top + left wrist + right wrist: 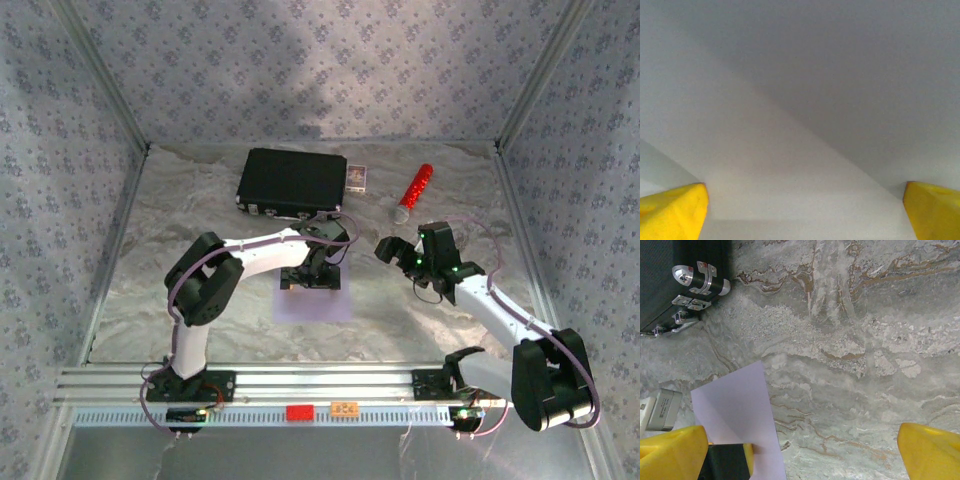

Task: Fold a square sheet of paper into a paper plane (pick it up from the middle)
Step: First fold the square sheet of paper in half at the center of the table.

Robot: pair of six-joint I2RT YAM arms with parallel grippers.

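Sheet (pixel 313 302): lilac, flat on worktop (pixel 150 260), near side of black case (pixel 292 182). Left jaws: apart, over its middle, perhaps touching. Right jaws: apart, right of sheet.

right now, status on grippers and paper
Left gripper open, low over middle of sheet. Right gripper open, over bare table to its right. Sheet flat, not held. Case behind it, apart.
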